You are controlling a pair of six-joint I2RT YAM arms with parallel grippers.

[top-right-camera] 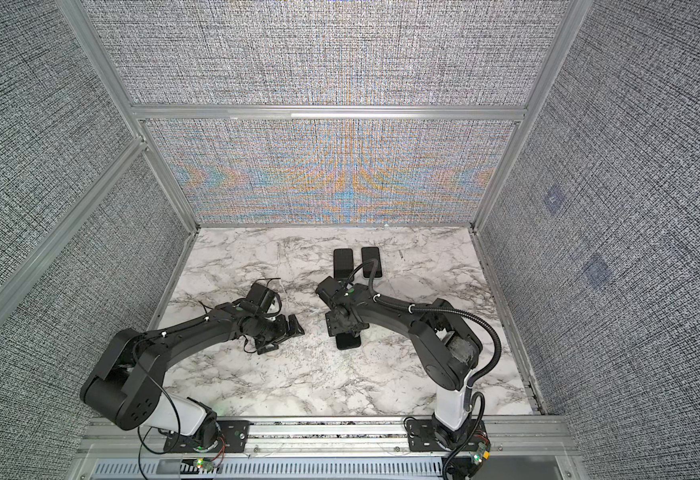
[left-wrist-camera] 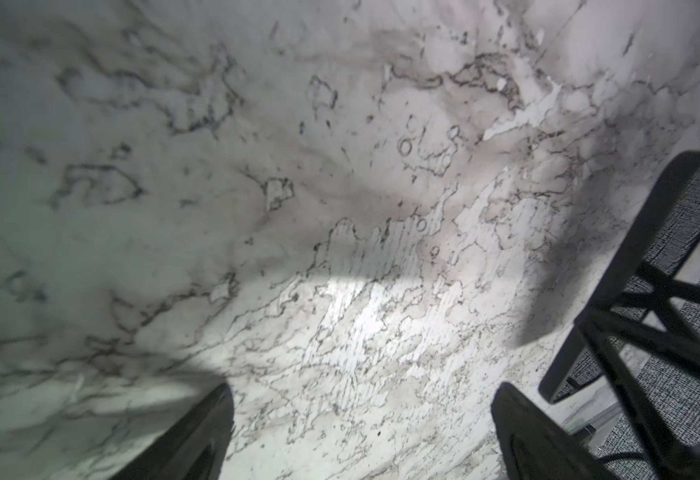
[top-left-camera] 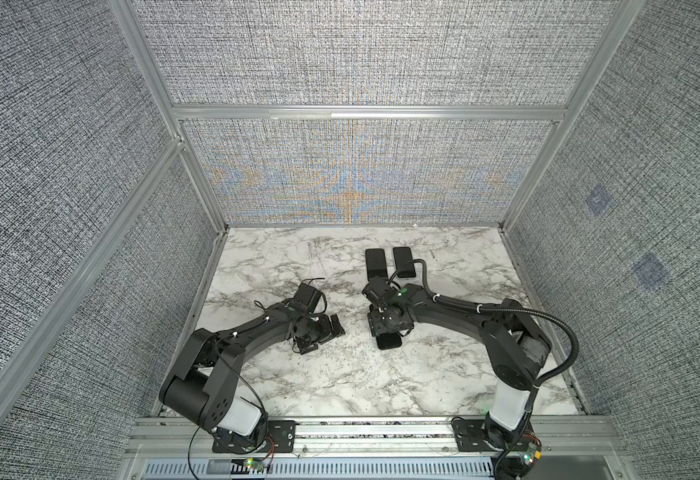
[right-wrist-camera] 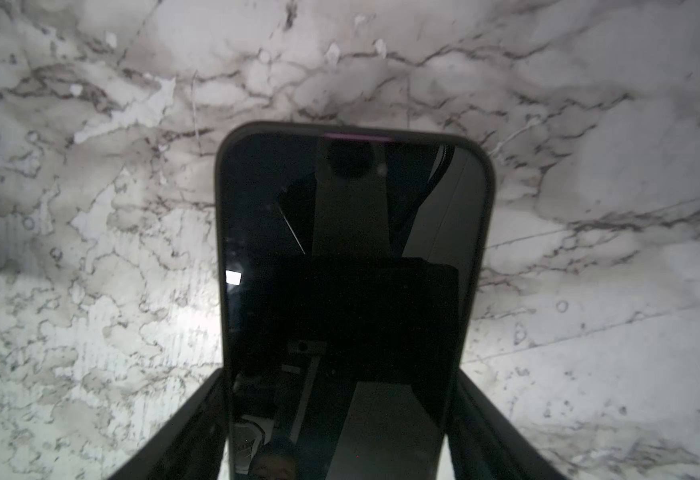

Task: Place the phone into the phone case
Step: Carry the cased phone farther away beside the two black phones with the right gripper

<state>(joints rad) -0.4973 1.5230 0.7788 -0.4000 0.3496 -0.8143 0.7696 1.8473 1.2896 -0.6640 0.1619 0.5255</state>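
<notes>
- In both top views, the white grey-veined marble table (top-left-camera: 298,374) (top-right-camera: 298,374) carries two flat black rectangular slabs side by side near the back (top-left-camera: 376,262) (top-right-camera: 343,262). I cannot tell which of them is a phone and which a case.
- Nearer the front, the right gripper (top-left-camera: 386,330) (top-right-camera: 345,328) points down over a black glossy-screened phone (top-left-camera: 389,343) (top-right-camera: 349,342), whose near end pokes out from under it.
- The left gripper (top-left-camera: 324,336) (top-right-camera: 281,336) sits low over bare marble, just left of the phone but apart from it, jaws spread wide and holding nothing.
- In the left wrist view, the left gripper (left-wrist-camera: 360,432) shows two dark fingers (left-wrist-camera: 190,436) far apart with only the table (left-wrist-camera: 298,166) between them. The phone (left-wrist-camera: 688,208) is at the frame's edge, its screen mirroring woven wall fabric.
- In the right wrist view, the right gripper (right-wrist-camera: 340,395) clasps the phone (right-wrist-camera: 352,249) across its width, with a finger (right-wrist-camera: 182,428) pressed against each long side. A matte dark rim surrounds the screen, and I cannot tell whether that is a case. The table (right-wrist-camera: 90,208) lies beneath.
</notes>
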